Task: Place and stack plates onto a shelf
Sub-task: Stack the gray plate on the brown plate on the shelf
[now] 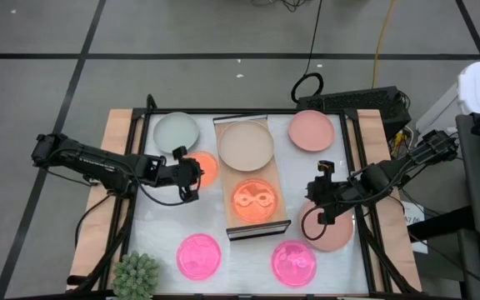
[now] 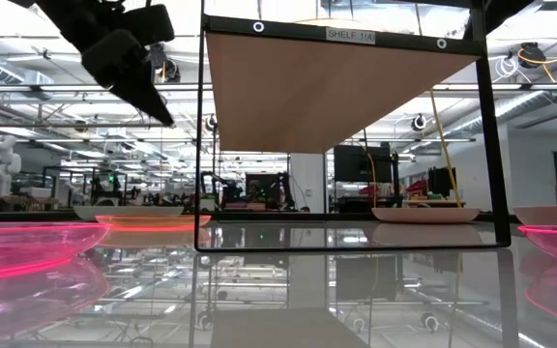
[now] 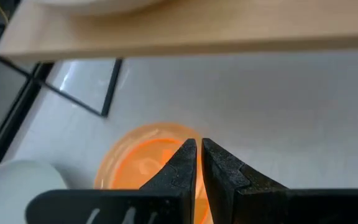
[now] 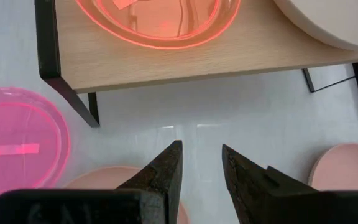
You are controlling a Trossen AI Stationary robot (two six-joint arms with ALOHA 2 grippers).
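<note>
On the shelf (image 1: 255, 179), which runs down the middle of the surface (image 1: 244, 254), two plates already sit: a beige plate (image 1: 246, 144) at its far end and a small orange plate (image 1: 255, 201) nearer the front, leaving room for stacking. Just beside the shelf's left edge lies the second orange plate (image 1: 203, 169), and the left tool (image 1: 192, 179) hangs right over it with its fingers pressed almost together and gripping nothing; in the left wrist view they (image 3: 199, 163) point down at that plate's rim, which suggests it is lining up for a pick. Near the surface's right edge the right tool (image 1: 322, 204) hovers over a salmon plate (image 1: 330, 229), fingers slightly parted and empty, probably waiting its turn. A green-grey plate (image 1: 177, 131) and another salmon plate (image 1: 311, 129) rest at the far corners, and two hot pink plates (image 1: 198, 256) lie along the front edge, so most of the job remains.
</note>
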